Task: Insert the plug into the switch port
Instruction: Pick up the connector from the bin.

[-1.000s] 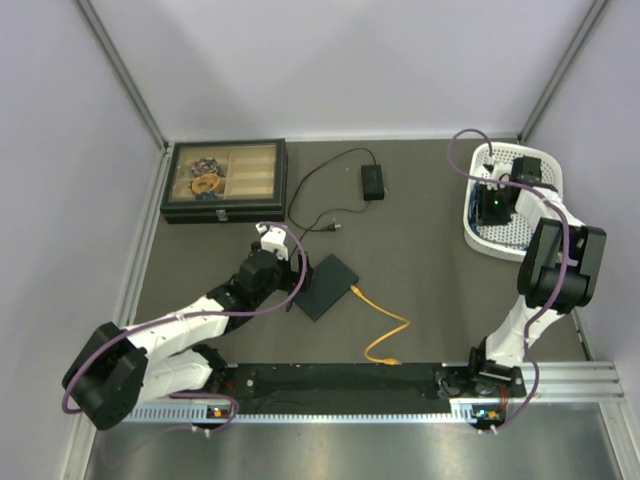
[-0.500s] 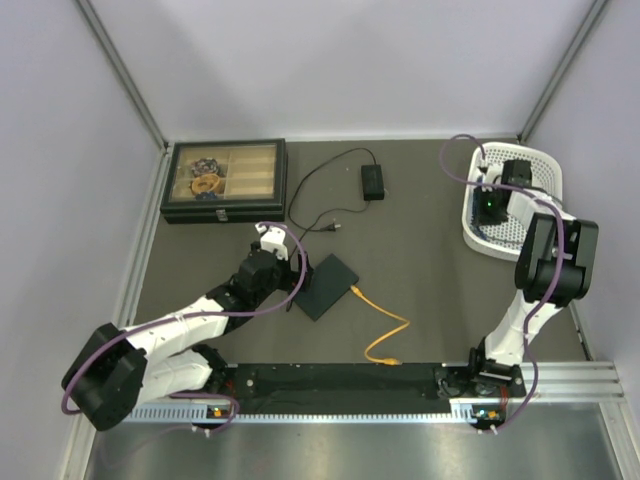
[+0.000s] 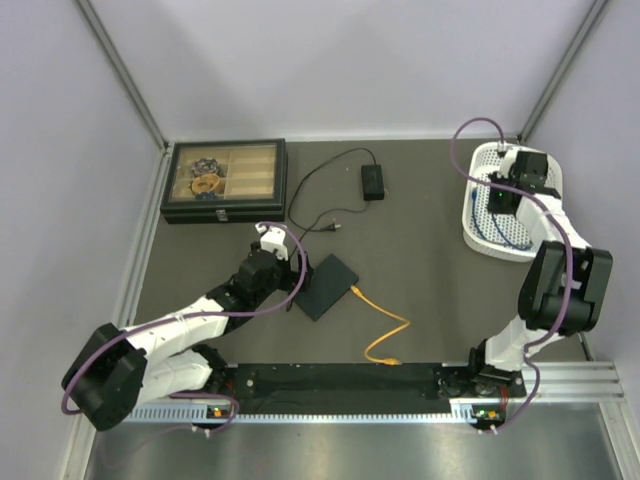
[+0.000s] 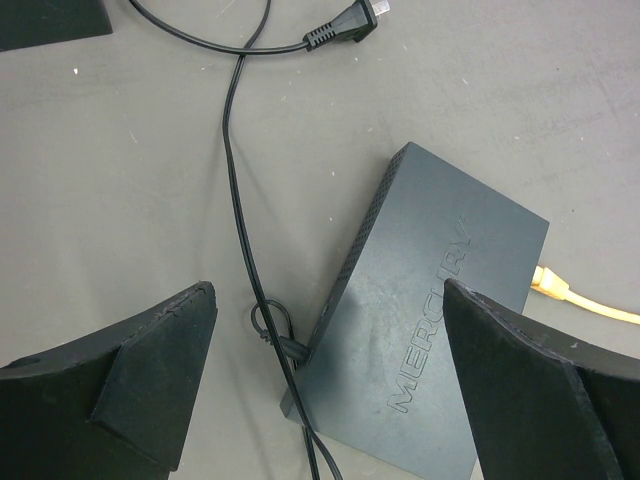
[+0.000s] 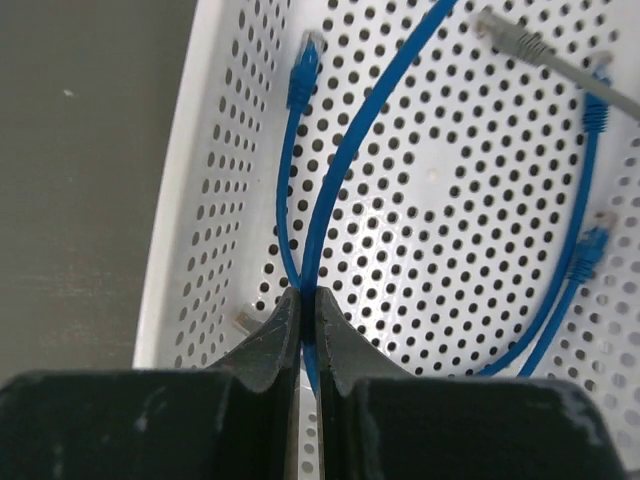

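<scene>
Blue cable (image 5: 332,200) is pinched between the shut fingers of the right gripper (image 5: 308,296), raised off the floor of the white perforated basket (image 5: 215,150), so the fetching step is in hand. A blue plug (image 5: 303,72) lies free by the wall. Next, that plug must be carried well across to the switch (image 4: 430,320) at mid-table. It is a flat, dark grey box lettered MERCURY, with 1 yellow cable (image 4: 590,303) seated in its edge. The left gripper (image 4: 328,290) hangs over it, spread wide and empty.
</scene>
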Robot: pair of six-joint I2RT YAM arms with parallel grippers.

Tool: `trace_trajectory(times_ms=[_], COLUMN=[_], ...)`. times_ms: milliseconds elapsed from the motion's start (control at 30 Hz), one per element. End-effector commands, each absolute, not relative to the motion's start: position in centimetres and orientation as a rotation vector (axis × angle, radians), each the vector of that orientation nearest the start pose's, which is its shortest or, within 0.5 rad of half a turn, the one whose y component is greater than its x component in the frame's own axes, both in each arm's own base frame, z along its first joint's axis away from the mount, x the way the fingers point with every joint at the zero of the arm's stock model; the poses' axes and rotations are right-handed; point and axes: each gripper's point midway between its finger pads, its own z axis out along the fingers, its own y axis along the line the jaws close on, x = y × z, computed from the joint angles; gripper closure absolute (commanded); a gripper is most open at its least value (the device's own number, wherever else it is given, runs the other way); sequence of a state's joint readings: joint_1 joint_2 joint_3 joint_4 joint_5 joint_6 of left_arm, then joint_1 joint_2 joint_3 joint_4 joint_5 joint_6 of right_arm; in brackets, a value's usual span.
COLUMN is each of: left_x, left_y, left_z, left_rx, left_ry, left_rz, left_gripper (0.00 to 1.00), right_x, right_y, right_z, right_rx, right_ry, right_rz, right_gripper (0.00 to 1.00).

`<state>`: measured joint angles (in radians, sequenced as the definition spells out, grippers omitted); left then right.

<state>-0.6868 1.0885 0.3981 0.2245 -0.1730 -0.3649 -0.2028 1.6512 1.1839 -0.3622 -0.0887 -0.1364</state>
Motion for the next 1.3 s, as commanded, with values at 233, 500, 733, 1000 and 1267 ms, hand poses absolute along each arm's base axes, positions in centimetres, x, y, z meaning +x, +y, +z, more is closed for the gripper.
trace_trajectory(times_ms=[233, 500, 733, 1000, 1267], left_x=[26.7, 26.6, 26.6, 26.5, 26.5], left_y=[-19.7, -19.7, -19.7, -19.7, -19.5], left_z=[10.0, 10.3, 10.5, 10.6, 11.0], left_rx=[0.201, 0.198, 0.198, 0.2, 0.192], left_ry=[2.013, 2.004, 2.0, 1.999, 1.984], left_rz=[-0.503, -0.512, -0.516, -0.52, -0.516], left_gripper=[0.01, 0.01, 0.01, 0.01, 0.01], right_x=[41.2, 39.5, 36.3, 30.9, 25.0], right_y=[-6.2, -3.1, -0.1, 8.3, 15.3], right_z=[21.3, 36.4, 50.9, 58.4, 55.8], right_rx=[0.055, -0.029, -0.109, -0.417, -0.589], right_ry=[2.159, 1.846, 1.474, 1.21, 1.212], right_rz=[-0.057, -0.114, -0.027, 0.367, 0.824], right_gripper=[1.0, 1.0, 1.0, 1.0, 1.0])
